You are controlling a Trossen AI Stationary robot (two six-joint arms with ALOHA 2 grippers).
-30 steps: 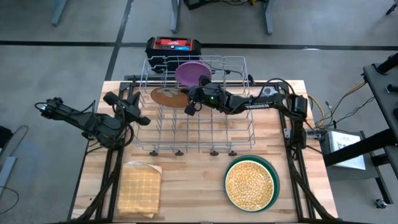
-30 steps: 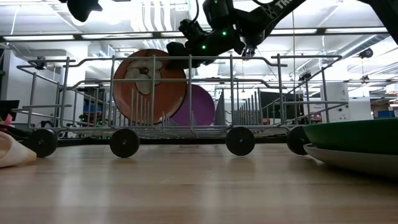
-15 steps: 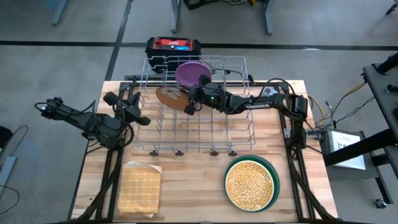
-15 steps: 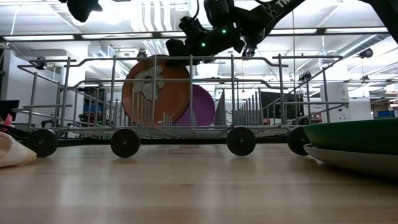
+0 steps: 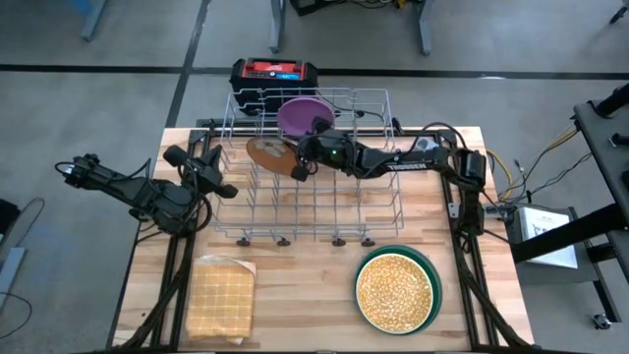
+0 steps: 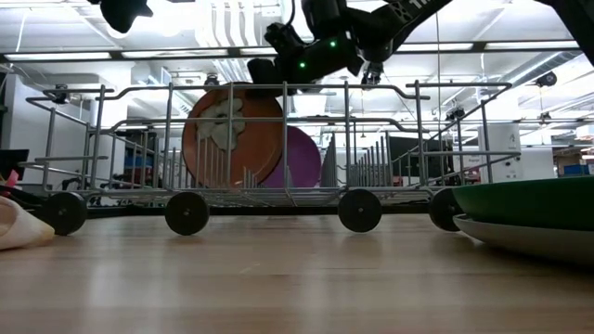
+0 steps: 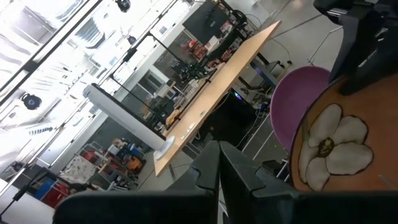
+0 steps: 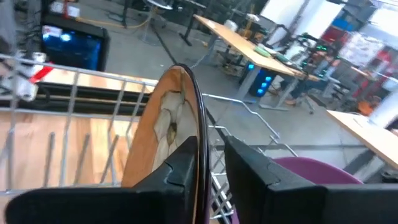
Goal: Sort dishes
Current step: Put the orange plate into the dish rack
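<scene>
A brown plate with a white flower (image 8: 168,124) stands on edge between the tines of the wire rack (image 5: 236,211), in front of a purple plate (image 5: 303,115) at the rack's far end. My right gripper (image 8: 211,168) reaches level over the rack from the right. Its fingers are open and stand on either side of the brown plate's top rim (image 6: 243,85). My left gripper (image 7: 219,168) waits shut at the rack's left side (image 5: 228,190), holding nothing. A yellow speckled plate (image 5: 396,290) lies on a green plate (image 5: 433,270) at the near right. My right gripper straddles the brown plate's top rim (image 8: 200,140), the fingers level and coming from the table's right. One finger (image 8: 180,168) lies close against the flowered face; I cannot tell whether it touches. The plate stands on edge in the rack, nearly upright.
A tan waffle cloth (image 5: 221,295) lies at the near left. A black and red case (image 5: 275,74) sits beyond the table's far edge. The rack fills the middle of the table; bare wood lies in front of it.
The brown plate has tipped from a lean to nearly upright and has settled among the rack's tines, a little closer to the purple plate. My right gripper has stayed at the plate's top rim.
</scene>
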